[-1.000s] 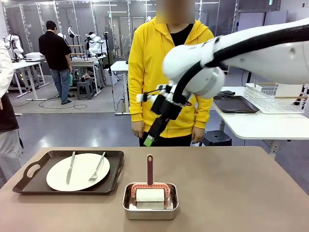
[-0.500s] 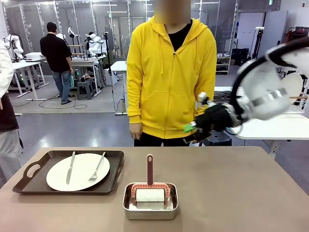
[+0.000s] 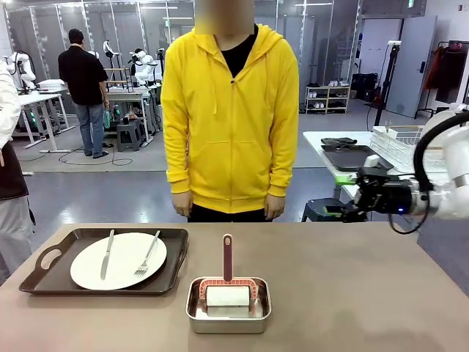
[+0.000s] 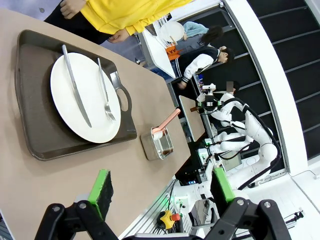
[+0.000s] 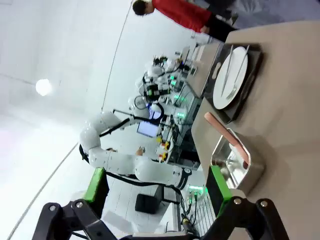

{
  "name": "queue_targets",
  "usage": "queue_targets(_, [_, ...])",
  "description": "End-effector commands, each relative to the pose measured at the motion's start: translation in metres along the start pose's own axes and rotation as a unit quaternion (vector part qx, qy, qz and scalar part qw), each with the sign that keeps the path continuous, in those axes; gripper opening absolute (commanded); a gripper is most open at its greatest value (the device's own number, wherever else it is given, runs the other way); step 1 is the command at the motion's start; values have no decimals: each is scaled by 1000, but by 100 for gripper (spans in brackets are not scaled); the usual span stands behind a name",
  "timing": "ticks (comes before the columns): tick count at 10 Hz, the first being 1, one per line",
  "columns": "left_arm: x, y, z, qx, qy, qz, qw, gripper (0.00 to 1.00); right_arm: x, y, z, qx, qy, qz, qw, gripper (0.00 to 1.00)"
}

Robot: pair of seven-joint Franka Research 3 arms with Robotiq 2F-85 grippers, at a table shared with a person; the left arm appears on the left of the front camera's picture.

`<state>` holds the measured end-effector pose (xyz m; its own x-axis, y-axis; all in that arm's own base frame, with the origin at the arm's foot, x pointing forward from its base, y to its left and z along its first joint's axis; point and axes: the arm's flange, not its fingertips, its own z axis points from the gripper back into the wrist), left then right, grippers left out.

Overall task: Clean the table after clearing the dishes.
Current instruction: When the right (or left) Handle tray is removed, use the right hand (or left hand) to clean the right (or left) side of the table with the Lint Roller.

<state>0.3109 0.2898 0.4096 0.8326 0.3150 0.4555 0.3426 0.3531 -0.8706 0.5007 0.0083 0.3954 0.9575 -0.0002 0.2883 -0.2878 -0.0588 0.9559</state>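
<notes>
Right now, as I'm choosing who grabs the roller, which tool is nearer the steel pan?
Right, probably. The right tool hovers at the table's far right edge, the steel pan next before it. The left tool has the whole tray between it and the pan.

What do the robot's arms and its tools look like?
The right arm is white and rounded, with a black cable curving beside it. Its right tool is black, with two fingers tipped by bright green pads. The left tool matches: black linked fingers with round bolts and green tips.
</notes>
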Motion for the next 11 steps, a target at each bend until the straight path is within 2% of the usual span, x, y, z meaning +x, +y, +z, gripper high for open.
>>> queue_targets(1, [-1, -1, 2, 1, -2, -3, 1000, 100, -11, 21, 57, -26, -29, 2, 999, 100])
queue_targets(4, [-1, -1, 2, 1, -2, -3, 1000, 100, -22, 27, 153, -54, -72, -4, 996, 100])
queue_targets(5, [-1, -1, 2, 1, -2, -3, 1000, 100, -30, 30, 196, -85, -91, -9, 992, 100])
queue_targets(7, [-1, -1, 2, 1, -2, -3, 1000, 100, -45, 34, 255, -89, -117, 4, 989, 100])
queue_targets(9, [-1, -1, 2, 1, -2, -3, 1000, 100, -64, 37, 296, -93, -148, 8, 985, 100])
queue_targets(11, [-1, -1, 2, 1, -2, -3, 1000, 100, -74, 46, 312, -106, -177, 15, 978, 100])
